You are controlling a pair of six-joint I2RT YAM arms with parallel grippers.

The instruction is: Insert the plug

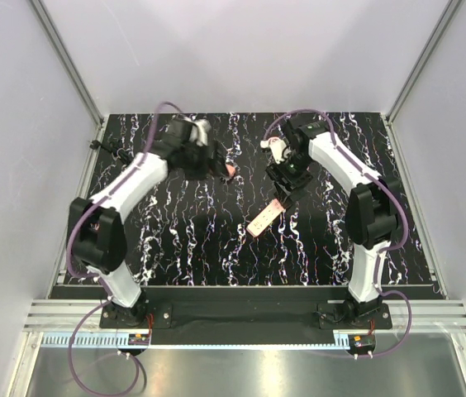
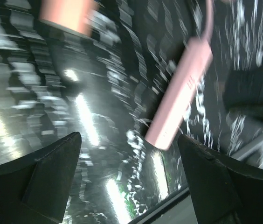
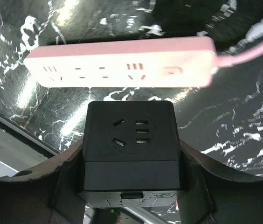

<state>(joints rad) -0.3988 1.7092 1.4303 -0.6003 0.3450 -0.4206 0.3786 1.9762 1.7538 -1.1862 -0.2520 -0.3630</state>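
Left tool: we are seeing the left tool (image 2: 129,140) standing wide open, its two dark fingers (image 2: 52,172) spread far apart and nothing lying between them.
Right tool: the right tool (image 3: 130,156) is closing on a black socket cube (image 3: 130,135), and we are seeing a finger pressing each side of it; the cube's socket face is pointing toward the wrist.
Plug: the plug (image 1: 229,171) is showing just right of the left tool (image 1: 215,161) in the overhead view, over the far middle of the table (image 1: 175,240). In the left wrist view we are finding it as a blurred pink-orange block (image 2: 66,14) at the top left, well apart from the fingertips; we cannot tell whether it is resting on the table.
Power strip: the pink power strip (image 1: 266,217) is lying slantwise on the table, its far end running up under the right tool (image 1: 287,184) and its near end pointing left. From the right wrist we are seeing it (image 3: 122,63) crosswise just beyond the cube, sockets facing up. From the left wrist it (image 2: 180,95) is appearing to the right, past the open fingers.
Cord: a pink cord (image 3: 248,49) is leaving the strip's right end in the right wrist view.
Table: we are looking at a black top with white marbling.
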